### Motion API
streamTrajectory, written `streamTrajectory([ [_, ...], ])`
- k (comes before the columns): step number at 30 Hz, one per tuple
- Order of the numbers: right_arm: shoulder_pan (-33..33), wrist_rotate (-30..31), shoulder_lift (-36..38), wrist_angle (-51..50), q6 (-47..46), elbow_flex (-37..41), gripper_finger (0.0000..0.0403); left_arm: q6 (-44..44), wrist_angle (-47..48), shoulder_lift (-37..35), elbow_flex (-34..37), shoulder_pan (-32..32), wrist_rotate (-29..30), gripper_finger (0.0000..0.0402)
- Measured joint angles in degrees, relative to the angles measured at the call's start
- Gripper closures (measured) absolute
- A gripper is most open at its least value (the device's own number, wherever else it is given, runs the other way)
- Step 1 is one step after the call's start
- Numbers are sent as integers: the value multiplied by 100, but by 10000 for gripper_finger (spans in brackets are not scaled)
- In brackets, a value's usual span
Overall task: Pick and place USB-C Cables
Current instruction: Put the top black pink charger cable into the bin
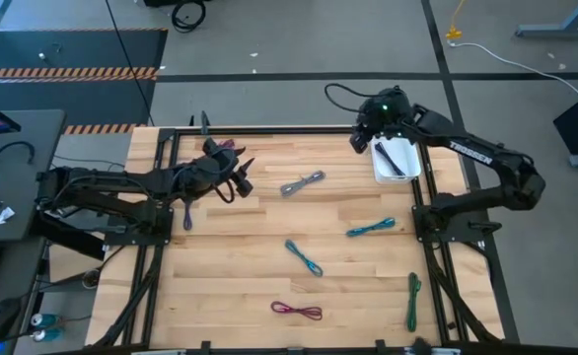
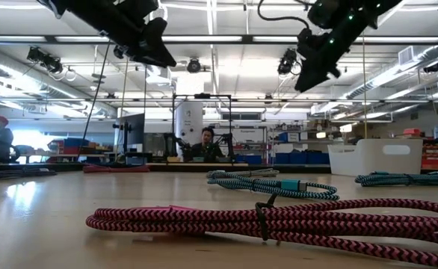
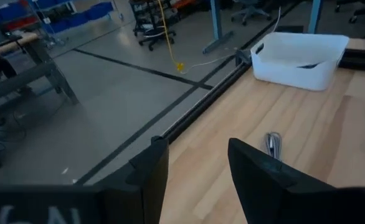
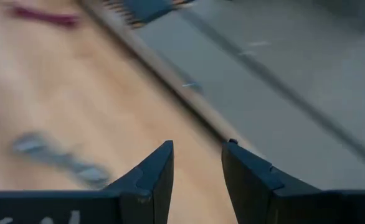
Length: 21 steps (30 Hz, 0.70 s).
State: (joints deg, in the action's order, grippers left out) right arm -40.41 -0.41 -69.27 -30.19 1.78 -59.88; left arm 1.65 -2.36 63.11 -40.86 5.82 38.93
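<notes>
Left pincer (image 1: 242,177): jaws apart, empty, above desk (image 1: 240,276) near grey cable (image 1: 302,183).
Right pincer (image 1: 360,141): jaws apart, empty, beside white bin (image 1: 414,174).

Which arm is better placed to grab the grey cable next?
The right arm. The grey cable lies between both arms. The left gripper hangs higher than it, jaws open and empty. The right gripper, also open and empty, is beside the white bin.
</notes>
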Motion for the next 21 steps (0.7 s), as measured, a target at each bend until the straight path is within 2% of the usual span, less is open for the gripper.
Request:
streamTrajectory([
  [4,302,-1835,-458,487,38,65,263,279,699,-13,-4,0,-18,230],
  [8,950,-2747,-930,1422,127,376,263,564,1368,-65,-4,9,115,230],
  [15,2099,-2902,-1594,3011,72,847,263,1700,2662,-63,0,11,180,230],
  [19,2669,-2902,-1870,3617,-46,1074,263,2854,3430,-46,0,16,232,230],
  [21,2952,-2705,-1980,3971,-109,1280,264,3553,3862,-48,0,61,387,230],
])
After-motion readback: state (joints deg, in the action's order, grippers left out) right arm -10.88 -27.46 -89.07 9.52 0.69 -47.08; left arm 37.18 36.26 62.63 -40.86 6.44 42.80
